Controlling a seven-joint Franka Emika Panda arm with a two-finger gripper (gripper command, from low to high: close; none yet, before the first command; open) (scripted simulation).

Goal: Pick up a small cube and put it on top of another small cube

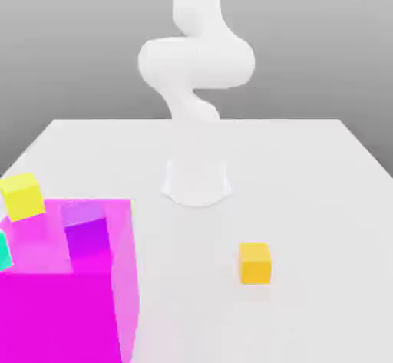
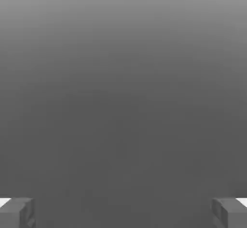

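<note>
Nearest in the exterior view, at its left, stands a big magenta block (image 1: 65,315), a plain, smooth, straight-edged box cut off by the picture's border. Its front is a deep, flat magenta, its top and side a lighter pink. At that same border, a turquoise piece (image 1: 4,252) shows in part, flat-faced and sharp-cornered. Just beside it, over the block's top, is a purple cube (image 1: 87,229), smooth and plain, its upper face paler than its front and its edges turned askew to the block's. Farther back, around the block's rear edge, a lemon-yellow cube (image 1: 22,196) looks skewed too; whether it touches the block I cannot tell.

The amber cube (image 1: 255,263) sits on the white tabletop (image 1: 307,193), right of centre in the exterior view and well apart from the magenta block. It is small, matte-looking and crisp-edged, and lies flat on one face. Its front faces nearly straight at the exterior view, with much of its top showing; its edges look about equal, so no long axis stands out.

Beyond it, the smooth white arm (image 1: 197,62) rises from a rounded base (image 1: 197,189) in bulging, curved segments, before a grey backdrop (image 1: 307,47). In the hand view, the gripper (image 2: 123,213) has its blocky grey fingers wide apart, with nothing between them.
</note>
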